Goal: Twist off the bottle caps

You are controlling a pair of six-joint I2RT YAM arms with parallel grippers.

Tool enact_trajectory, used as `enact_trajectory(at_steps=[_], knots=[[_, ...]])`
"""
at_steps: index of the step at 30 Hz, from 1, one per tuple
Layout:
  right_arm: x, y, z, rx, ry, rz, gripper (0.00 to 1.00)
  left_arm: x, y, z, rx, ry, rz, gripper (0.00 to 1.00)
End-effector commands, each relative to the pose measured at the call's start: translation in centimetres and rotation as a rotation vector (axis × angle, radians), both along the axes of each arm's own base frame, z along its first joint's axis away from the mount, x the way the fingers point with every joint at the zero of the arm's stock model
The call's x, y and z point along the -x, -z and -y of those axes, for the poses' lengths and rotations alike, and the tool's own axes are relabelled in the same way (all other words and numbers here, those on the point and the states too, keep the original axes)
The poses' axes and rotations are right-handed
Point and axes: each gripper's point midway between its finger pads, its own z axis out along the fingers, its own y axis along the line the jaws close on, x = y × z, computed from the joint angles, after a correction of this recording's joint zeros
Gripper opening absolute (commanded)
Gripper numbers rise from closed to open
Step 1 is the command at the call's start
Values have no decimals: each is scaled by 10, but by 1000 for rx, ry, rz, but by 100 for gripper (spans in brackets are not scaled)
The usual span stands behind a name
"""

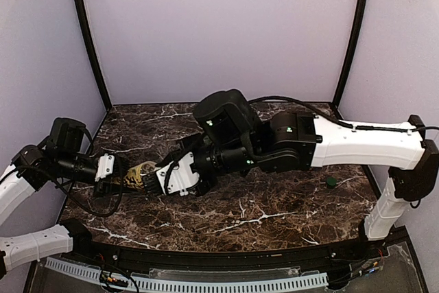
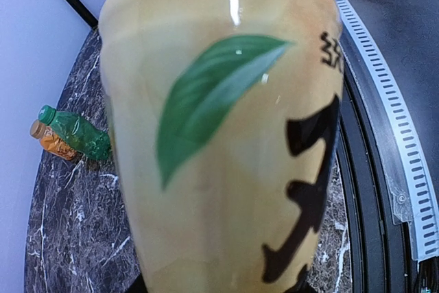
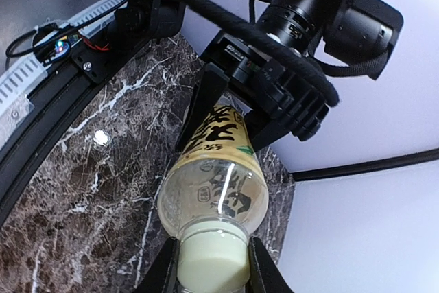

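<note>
The tall yellow bottle (image 1: 140, 175) with black characters is tilted between my two grippers above the table. My left gripper (image 1: 113, 173) is shut on its body, which fills the left wrist view (image 2: 219, 135). My right gripper (image 3: 211, 269) is shut on the bottle's pale cap (image 3: 211, 259), one finger (image 3: 159, 274) on each side. The green bottle (image 2: 77, 133) and the orange bottle (image 2: 48, 141) stand side by side on the table by the wall, both capped; my arms hide them in the top view. The clear bottle is not to be made out.
A loose dark green cap (image 1: 331, 182) lies on the marble table (image 1: 274, 217) at the right. The right arm (image 1: 357, 143) stretches across the middle of the table. Lilac walls close the back and sides. A slotted cable rail (image 1: 206, 283) runs along the near edge.
</note>
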Motion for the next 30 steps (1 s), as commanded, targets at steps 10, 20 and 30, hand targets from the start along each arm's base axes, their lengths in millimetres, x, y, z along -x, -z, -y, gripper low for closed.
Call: enact_trajectory(at_steps=[10, 20, 30], knots=[[-18, -2, -11, 2, 2, 306, 18, 20, -14, 10, 66, 105, -32, 10], [-14, -51, 3, -182, 71, 198, 77, 16, -10, 8, 50, 80, -15, 9], [-15, -76, 32, -292, 163, -275, 99, -39, -48, 14, 203, -166, 102, 9]])
